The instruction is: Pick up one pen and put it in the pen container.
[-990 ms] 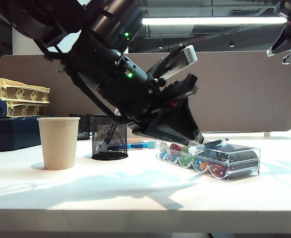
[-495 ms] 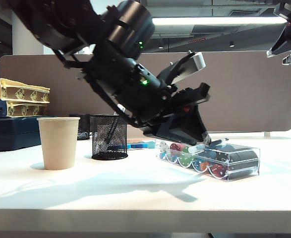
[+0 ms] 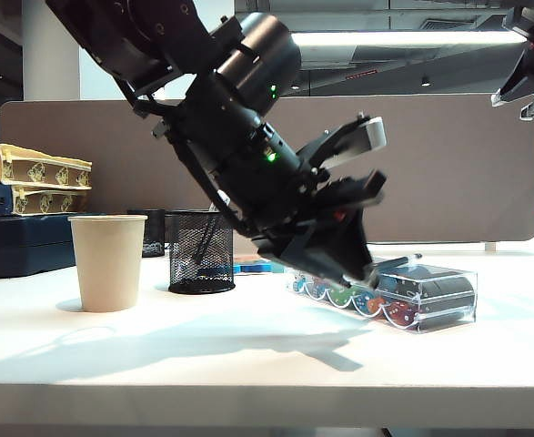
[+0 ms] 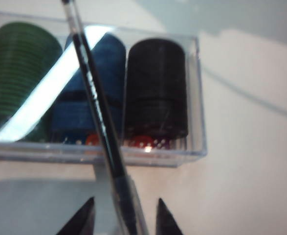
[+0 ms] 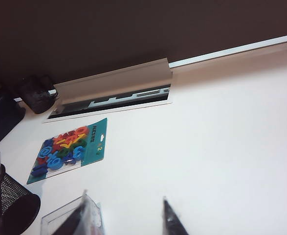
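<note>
Exterior view | left gripper (image 4: 123, 220) jaws apart astride pen (image 4: 97, 115) on chip box (image 4: 194, 98) | right gripper (image 5: 121, 215) high right, jaws apart, empty

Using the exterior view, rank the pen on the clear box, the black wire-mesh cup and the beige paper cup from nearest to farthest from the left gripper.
1. Black-barrelled pen: lying on the clear plastic box, right at the left gripper.
2. Black wire-mesh cup: to the gripper's left, toward the back.
3. Beige paper cup: farthest left.
</note>
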Tool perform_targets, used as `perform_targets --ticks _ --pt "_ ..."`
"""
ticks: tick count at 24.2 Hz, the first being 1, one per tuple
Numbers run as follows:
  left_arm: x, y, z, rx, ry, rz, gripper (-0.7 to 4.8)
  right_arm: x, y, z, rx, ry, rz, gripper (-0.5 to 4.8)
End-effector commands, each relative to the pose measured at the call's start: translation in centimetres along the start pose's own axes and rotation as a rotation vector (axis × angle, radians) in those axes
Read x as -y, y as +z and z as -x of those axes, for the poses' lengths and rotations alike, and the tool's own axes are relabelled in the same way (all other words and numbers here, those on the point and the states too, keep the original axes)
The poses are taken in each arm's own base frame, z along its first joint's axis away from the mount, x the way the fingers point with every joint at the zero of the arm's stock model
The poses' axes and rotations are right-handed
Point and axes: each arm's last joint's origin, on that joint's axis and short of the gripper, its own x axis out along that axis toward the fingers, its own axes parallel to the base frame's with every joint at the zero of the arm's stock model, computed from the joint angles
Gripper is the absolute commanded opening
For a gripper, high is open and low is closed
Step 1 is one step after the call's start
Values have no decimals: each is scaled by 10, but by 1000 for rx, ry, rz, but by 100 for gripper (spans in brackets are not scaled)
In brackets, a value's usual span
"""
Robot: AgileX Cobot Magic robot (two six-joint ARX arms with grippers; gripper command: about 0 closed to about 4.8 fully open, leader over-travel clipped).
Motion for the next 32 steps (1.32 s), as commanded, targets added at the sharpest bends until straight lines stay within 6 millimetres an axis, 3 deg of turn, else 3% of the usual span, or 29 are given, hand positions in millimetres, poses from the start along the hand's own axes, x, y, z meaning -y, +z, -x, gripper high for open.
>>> perform_targets --ticks 1,20,23,32 --pt "0 2 0 9 10 -30 154 -1 4 0 23 3 9 185" --pt "-1 5 0 44 29 -38 142 0 3 0 13 0 6 185" --pt "-1 5 0 44 29 -38 106 -1 3 0 14 0 6 185" --pt "-1 5 0 42 29 -37 73 0 2 0 11 -1 8 185"
